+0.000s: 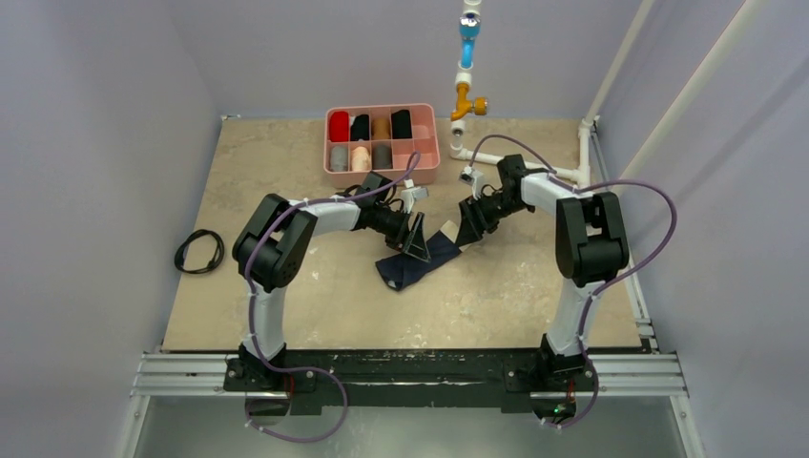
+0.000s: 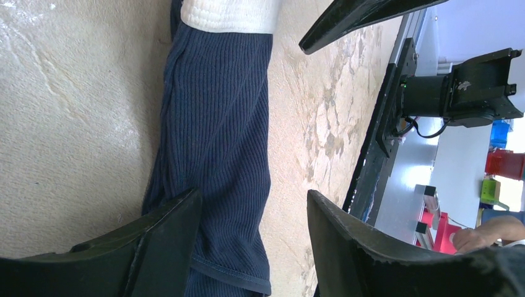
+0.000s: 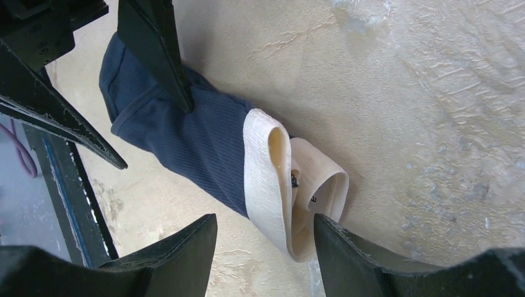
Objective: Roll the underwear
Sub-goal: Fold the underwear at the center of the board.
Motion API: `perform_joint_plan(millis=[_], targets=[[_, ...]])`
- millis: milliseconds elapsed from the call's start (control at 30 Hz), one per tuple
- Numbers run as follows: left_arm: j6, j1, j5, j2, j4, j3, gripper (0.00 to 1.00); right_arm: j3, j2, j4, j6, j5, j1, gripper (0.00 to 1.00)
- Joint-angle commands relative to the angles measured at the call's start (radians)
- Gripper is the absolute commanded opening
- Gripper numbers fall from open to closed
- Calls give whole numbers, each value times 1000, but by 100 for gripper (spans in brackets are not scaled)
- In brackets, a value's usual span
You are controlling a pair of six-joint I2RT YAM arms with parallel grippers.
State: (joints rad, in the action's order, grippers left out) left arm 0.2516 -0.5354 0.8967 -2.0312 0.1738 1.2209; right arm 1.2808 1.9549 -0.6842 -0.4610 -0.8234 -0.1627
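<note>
The underwear (image 1: 420, 264) lies folded into a long navy strip in the middle of the table. Its cream band (image 3: 278, 185) sits at the far right end and stands up in a loop. My left gripper (image 1: 417, 239) is open, with its fingers straddling the navy fabric (image 2: 216, 142) near the strip's middle. My right gripper (image 1: 471, 227) is open just above the cream band end. In the right wrist view the band lies between its fingertips (image 3: 186, 247) and the left gripper's fingers (image 3: 155, 49) stand open astride the navy part.
A pink divided tray (image 1: 429, 170) with several fabric rolls stands at the back of the table. A black cable loop (image 1: 199, 252) lies at the left edge. A white pipe frame (image 1: 584, 153) runs along the right side.
</note>
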Motion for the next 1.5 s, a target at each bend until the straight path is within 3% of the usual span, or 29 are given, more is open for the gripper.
perform_joint_plan(millis=[0,467,1000,1467], targets=[[-20,4,-58,-28,26,15,63,37,-76,-28,-28,30,3,59],[-21,4,-43,-30,29,21,63,95,-159,-88,-29,-28,2,57],[-23,5,-27,-33,23,21,63,95,-3,-56,-35,-141,-70,54],[-33,4,-19,-18,29,15,63,116,176,-23,28,-15,-37,51]])
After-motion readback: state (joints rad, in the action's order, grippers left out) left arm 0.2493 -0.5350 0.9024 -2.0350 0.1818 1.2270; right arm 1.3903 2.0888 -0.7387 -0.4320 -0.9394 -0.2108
